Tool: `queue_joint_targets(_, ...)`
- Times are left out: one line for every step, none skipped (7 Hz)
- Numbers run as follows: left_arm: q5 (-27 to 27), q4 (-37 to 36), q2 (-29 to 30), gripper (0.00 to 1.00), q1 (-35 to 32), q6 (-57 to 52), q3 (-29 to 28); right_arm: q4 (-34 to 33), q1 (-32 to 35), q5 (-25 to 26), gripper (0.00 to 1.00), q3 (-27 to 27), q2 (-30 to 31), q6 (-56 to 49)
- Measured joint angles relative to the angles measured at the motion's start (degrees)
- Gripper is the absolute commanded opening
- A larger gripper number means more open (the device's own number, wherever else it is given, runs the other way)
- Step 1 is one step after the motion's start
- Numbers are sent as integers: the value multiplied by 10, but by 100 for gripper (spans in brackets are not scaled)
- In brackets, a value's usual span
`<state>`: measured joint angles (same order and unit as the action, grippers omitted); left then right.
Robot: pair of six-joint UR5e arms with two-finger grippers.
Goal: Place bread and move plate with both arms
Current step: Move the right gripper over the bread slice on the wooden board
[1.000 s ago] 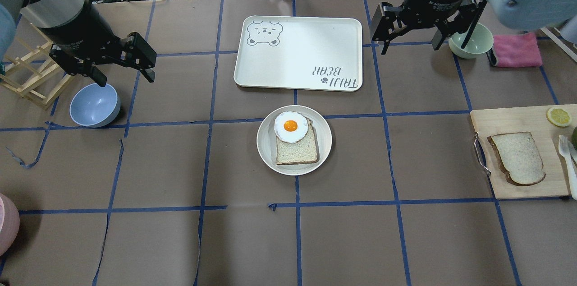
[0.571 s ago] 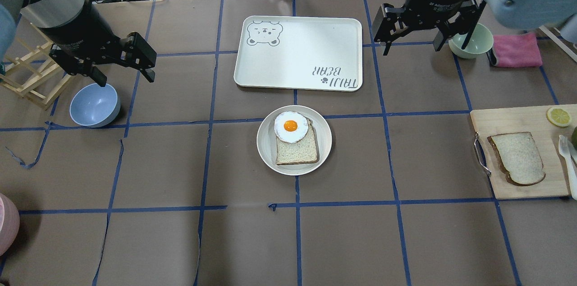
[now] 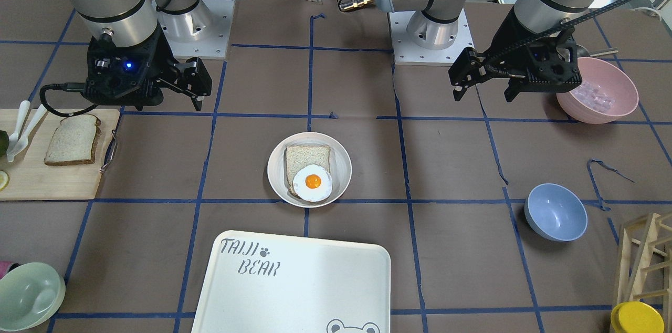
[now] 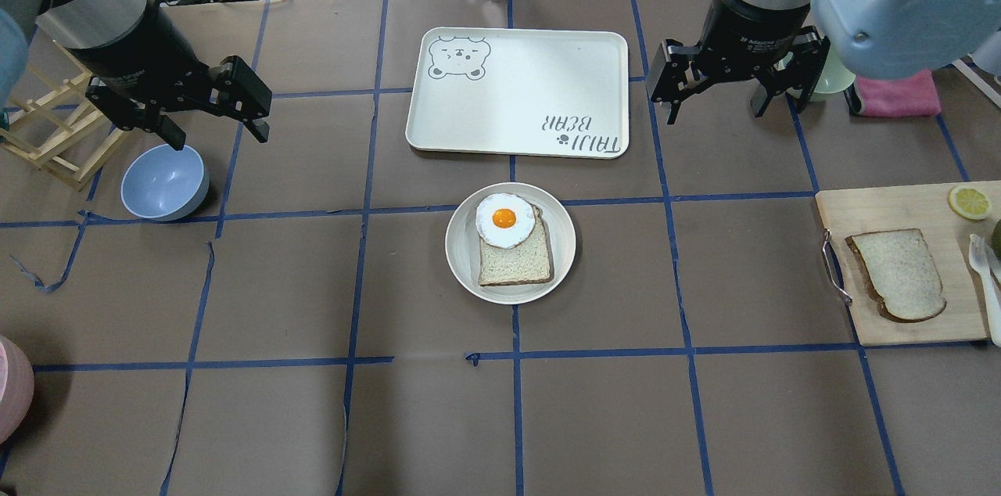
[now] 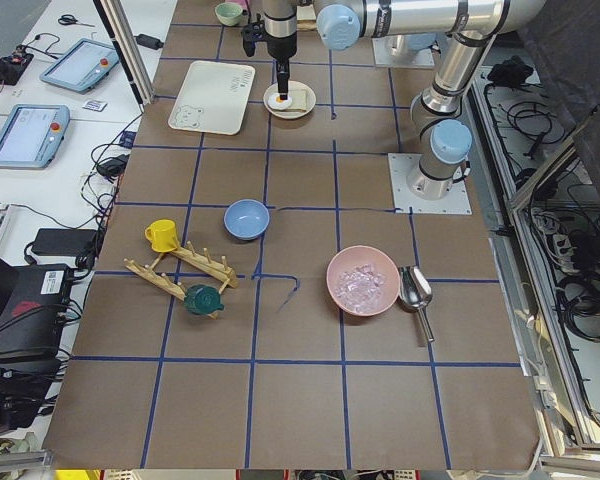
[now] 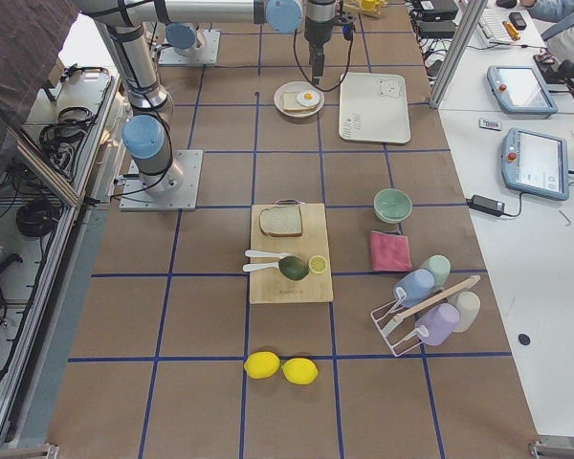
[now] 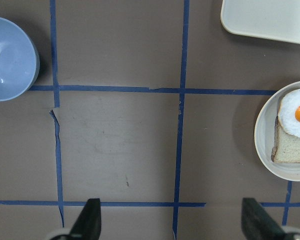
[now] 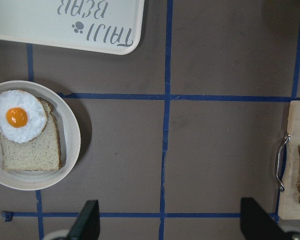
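Observation:
The bread (image 4: 898, 274), a dark-crusted slice, lies on a wooden cutting board (image 4: 891, 208) at the right; it also shows in the front view (image 3: 72, 139). The cream plate (image 4: 461, 271) sits mid-table and holds a squarer slice topped with a fried egg (image 4: 505, 219). My left gripper (image 4: 217, 138) hangs open and empty at the far left, above a blue bowl (image 4: 164, 181). My right gripper (image 4: 715, 116) hangs open and empty right of the tray. Both wrist views show the fingers spread wide over bare table, with the plate at the left wrist view's edge (image 7: 264, 150).
The "TAIJI BEAR" tray (image 4: 520, 93) lies beyond the plate. A pale green bowl (image 4: 835, 81) and a pink cloth (image 4: 899, 94) sit behind my right gripper. A wooden rack (image 4: 47, 132) stands at the far left. A lemon slice (image 4: 970, 202) and white cutlery lie on the board.
My right gripper has moved a little down the overhead view, toward the plate's row, and its arm now hides part of the green bowl. The left arm has not moved.

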<state>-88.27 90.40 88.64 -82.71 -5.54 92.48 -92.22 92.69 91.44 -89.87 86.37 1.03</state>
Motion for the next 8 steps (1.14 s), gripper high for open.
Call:
queue_joint_targets(1,-1,1,100,0,0,0,-7,-5,3,100,-10,-1,0)
queue_joint_targets(1,-1,4,100,0,1,-2,-19,-22,13,100,-32,-4,-1)
queue_joint_targets(1,-1,4,100,0,1,-3,-44,-51,26,100,-65,-5,-12)
queue_joint_targets(1,-1,3,100,0,1,-2,-84,-81,39,100,-106,-6,-42)
queue_joint_targets(0,-1,3,100,0,0,-2,-144,-111,52,100,-154,-7,-75)
queue_joint_targets(0,-1,2,100,0,0,-1,-211,-140,80,99,-205,-7,-103)
queue_joint_targets(0,-1,2,100,0,0,0,-279,-170,110,82,-255,-8,-141)
queue_joint_targets(0,-1,1,100,0,0,-1,-334,-202,124,81,-298,-10,-185)
